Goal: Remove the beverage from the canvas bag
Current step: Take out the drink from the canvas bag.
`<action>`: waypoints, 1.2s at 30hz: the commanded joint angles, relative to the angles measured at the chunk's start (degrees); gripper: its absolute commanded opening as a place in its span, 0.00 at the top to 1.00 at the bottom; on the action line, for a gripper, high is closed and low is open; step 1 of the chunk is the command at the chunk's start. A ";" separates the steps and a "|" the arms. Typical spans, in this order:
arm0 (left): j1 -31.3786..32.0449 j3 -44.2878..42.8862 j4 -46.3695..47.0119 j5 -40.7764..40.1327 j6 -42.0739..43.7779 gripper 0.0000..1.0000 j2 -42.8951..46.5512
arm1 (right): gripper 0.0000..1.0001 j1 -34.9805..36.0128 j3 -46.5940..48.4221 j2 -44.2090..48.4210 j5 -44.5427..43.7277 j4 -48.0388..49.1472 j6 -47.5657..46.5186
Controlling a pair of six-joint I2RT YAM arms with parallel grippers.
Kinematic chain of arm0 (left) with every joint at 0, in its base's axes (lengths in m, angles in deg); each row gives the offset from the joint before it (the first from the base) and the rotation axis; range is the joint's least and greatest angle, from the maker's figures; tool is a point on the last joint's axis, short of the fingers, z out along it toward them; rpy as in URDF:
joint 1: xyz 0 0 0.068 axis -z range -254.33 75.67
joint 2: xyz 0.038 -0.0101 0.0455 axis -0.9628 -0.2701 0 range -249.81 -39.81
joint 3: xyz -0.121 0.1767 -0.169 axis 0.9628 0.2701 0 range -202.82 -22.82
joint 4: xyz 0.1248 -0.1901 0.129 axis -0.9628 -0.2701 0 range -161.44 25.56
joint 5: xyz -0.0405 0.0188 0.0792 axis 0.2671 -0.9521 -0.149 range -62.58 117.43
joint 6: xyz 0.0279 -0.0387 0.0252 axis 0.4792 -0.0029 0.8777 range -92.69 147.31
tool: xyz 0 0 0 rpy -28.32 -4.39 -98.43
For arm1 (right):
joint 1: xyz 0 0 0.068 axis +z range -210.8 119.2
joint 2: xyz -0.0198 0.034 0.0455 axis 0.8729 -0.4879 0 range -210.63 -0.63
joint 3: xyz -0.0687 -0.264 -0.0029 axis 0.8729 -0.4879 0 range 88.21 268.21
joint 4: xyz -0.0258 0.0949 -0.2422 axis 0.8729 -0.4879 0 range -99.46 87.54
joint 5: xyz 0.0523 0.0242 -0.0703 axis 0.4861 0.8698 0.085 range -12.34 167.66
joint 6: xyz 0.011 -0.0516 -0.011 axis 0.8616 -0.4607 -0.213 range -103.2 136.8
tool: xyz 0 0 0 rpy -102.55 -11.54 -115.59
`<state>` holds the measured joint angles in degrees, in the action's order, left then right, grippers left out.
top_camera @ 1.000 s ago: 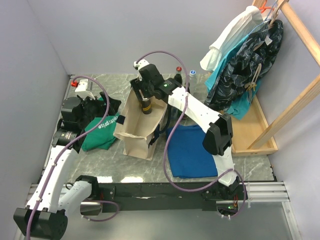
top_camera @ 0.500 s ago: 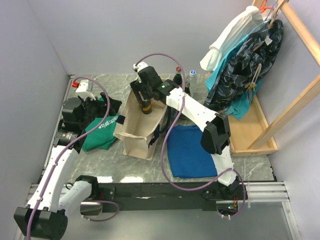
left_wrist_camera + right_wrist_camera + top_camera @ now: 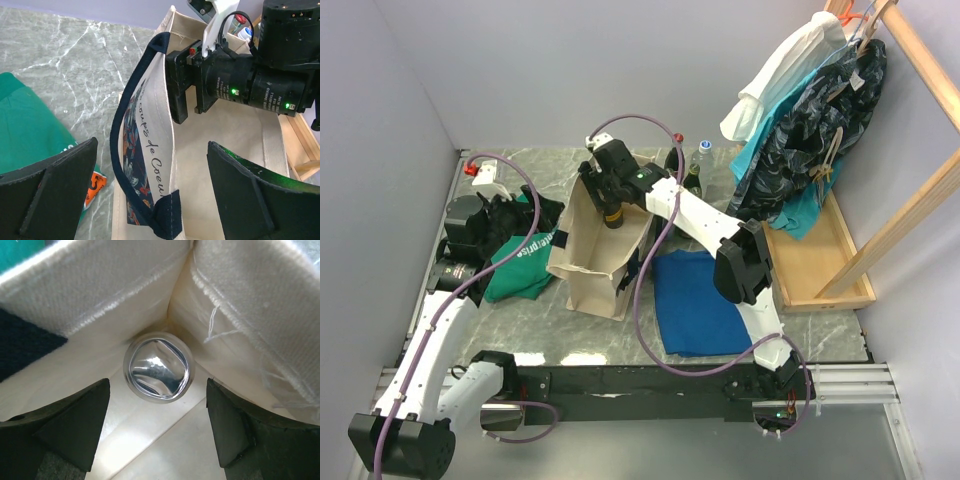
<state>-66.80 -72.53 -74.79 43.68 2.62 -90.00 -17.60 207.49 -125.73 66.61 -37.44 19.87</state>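
The cream canvas bag point(image 3: 590, 262) with navy handles stands open in the middle of the table. In the right wrist view a round silver beverage top point(image 3: 158, 372) sits in a corner at the bottom of the bag point(image 3: 100, 305). My right gripper point(image 3: 157, 400) is open and empty just above it, one finger on each side, and it reaches down into the bag point(image 3: 611, 214). My left gripper point(image 3: 150, 165) is open and is held short of the bag's left wall and navy handle point(image 3: 125, 115) without touching them. It shows at the bag's left side in the top view point(image 3: 535, 222).
A green cloth with white lettering point(image 3: 525, 262) lies left of the bag and a flat blue folded cloth point(image 3: 698, 300) lies right of it. A dark bottle point(image 3: 682, 178) and a clear bottle point(image 3: 703, 158) stand behind. A wooden rack with hanging clothes point(image 3: 810, 110) stands at right.
My right arm's elbow has swung left and its wrist has shifted slightly, uncovering the bottles behind; the gripper stays open inside the bag. The left arm has not moved.
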 commanded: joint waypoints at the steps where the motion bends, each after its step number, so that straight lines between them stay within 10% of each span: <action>1: -0.32 -0.12 2.44 1.68 -0.01 0.04 0.27 | 0.16 -0.40 3.76 -1.72 0.68 2.11 -0.35; 36: -0.32 1.11 3.67 3.52 -1.15 0.04 -0.96 | 0.23 -1.10 6.31 -6.04 -0.03 0.88 -0.96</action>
<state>-66.80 -71.68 -73.68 45.71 2.03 -90.75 -17.73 211.73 -131.91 67.16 -36.80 19.33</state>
